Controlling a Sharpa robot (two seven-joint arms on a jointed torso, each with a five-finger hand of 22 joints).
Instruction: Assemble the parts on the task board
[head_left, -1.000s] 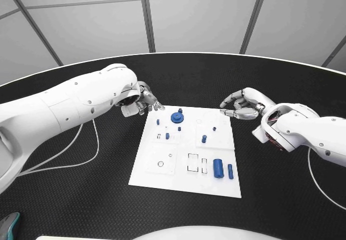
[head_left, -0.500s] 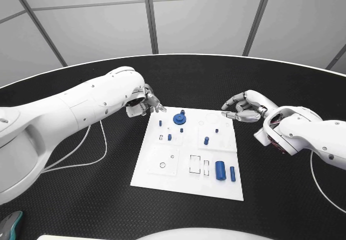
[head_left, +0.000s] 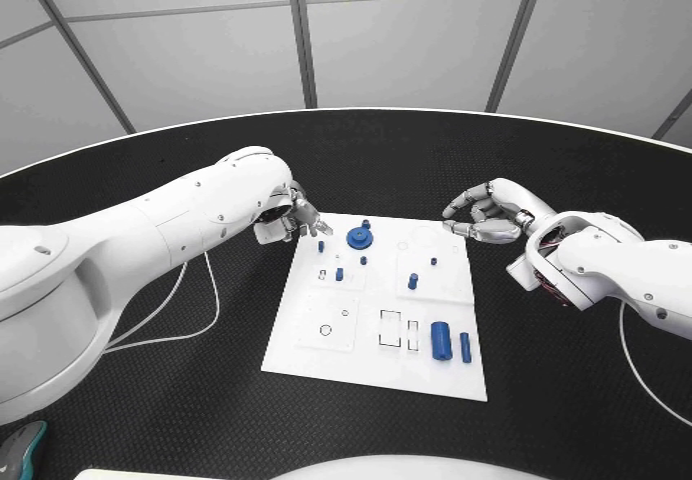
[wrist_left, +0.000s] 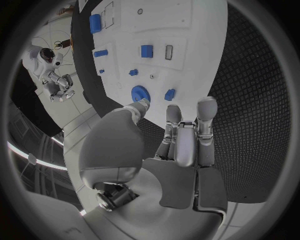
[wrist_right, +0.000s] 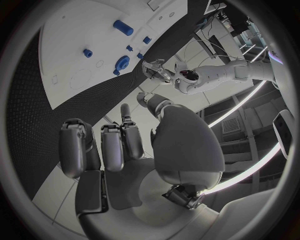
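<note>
Task board (head_left: 378, 345): white plate, lying flat at table centre on black table (head_left: 173, 400), long axis running away from the robot. Carries several blue parts. Blue gear (head_left: 356, 237) near the far edge, seated flat on the board. Small blue peg (head_left: 366, 224) just beyond the gear, right at the far edge. Further small blue pegs (head_left: 339, 273) on the far left portion, one more (head_left: 411, 281) nearer the middle. Large blue cylinder (head_left: 441, 335) and slimmer blue bar (head_left: 464, 346) lying side by side at the near right corner, beside two rectangular cut-outs (head_left: 387, 328).

Left hand (head_left: 293, 212): poised at the far left corner of the board, fingertips pointing down toward the corner, beside the gear. Fingers apart, nothing held. Left wrist view confirms: fingers (wrist_left: 205, 111) extended and separated, thumb tip close to the gear (wrist_left: 140, 93), not gripping it. Contact with the board cannot be judged.

Right hand (head_left: 486, 216): off the board, over the black table just beyond the far right corner. Fingers curled inward toward the thumb in head view; nothing seen between them. Right wrist view: fingers (wrist_right: 112, 145) bent over the palm, empty, board (wrist_right: 69, 50) beyond the fingertips.

White cable (head_left: 180, 325) trailing on the table under the left arm.
</note>
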